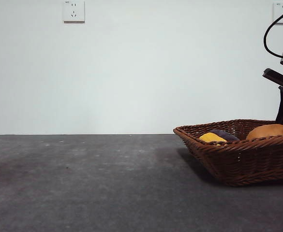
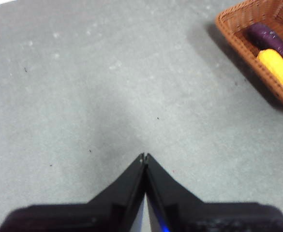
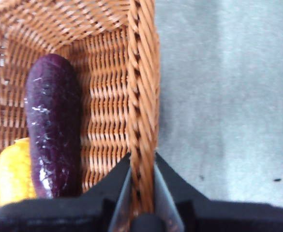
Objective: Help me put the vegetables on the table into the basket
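the basket [image 1: 243, 159] sits at the lower right of the front view, on the dark grey table [image 1: 83, 183], and all three vegetables look to be inside it already. over the braided rim i can see the yellow corn cob [image 1: 211, 137], the dark purple eggplant [image 1: 226, 134] just behind it, and the brown potato [image 1: 268, 131] further right. the rest of the tabletop in that view is bare, so by my reckoning the loading is done and little is left beyond letting go and pulling the arms back.

the right gripper [image 3: 142, 166] stands at the basket's wall: its two black jaws are pressed in on the woven rim from either side, pinching it, with the eggplant and corn lying just inside. in the front view its arm shows dark at the right edge, behind the basket.

the left gripper [image 2: 144, 157] hangs over open table with its jaws pressed together on nothing, the basket well off in the upper right corner of its picture. it seems to be waiting.
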